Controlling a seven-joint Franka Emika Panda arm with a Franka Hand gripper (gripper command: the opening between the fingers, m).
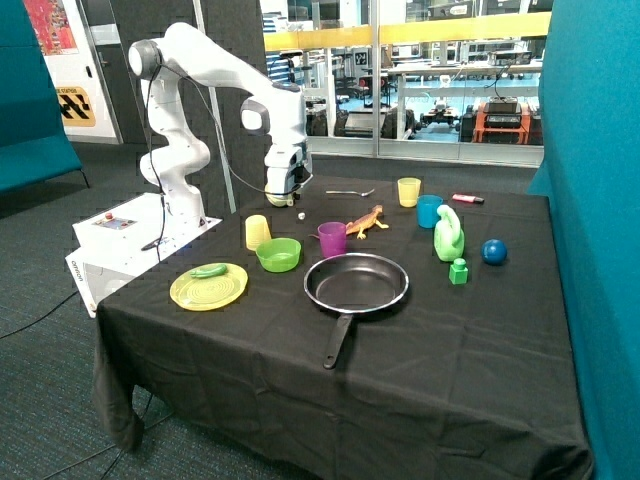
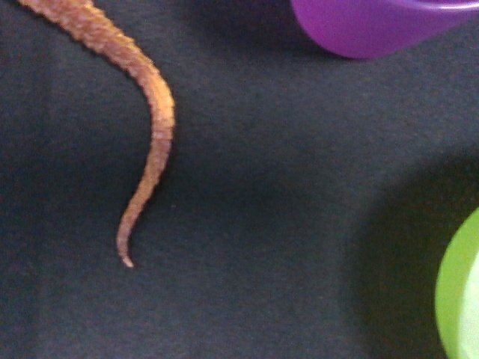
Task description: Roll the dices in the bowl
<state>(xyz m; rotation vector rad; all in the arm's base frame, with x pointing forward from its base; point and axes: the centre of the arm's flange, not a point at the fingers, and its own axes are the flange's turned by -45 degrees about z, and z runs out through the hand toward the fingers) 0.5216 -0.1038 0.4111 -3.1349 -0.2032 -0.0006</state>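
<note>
The lime-green bowl (image 1: 278, 254) stands on the black cloth between a yellow cup (image 1: 257, 231) and a purple cup (image 1: 332, 238); I see nothing inside it. One tiny white dice (image 1: 301, 214) lies on the cloth behind the bowl. My gripper (image 1: 284, 200) hangs low over the far part of the table, just beside that dice and behind the yellow cup. The wrist view shows only bare cloth, a slice of the bowl's rim (image 2: 460, 299), the purple cup's base (image 2: 374, 26) and an orange tail (image 2: 153, 149); no dice shows there.
An orange toy lizard (image 1: 365, 222) lies beside the purple cup. A black frying pan (image 1: 356, 283) sits in front, a yellow-green plate (image 1: 209, 287) near the table's edge. Further off are a spoon (image 1: 350, 192), yellow and blue cups, a green toy, and a blue ball (image 1: 494, 251).
</note>
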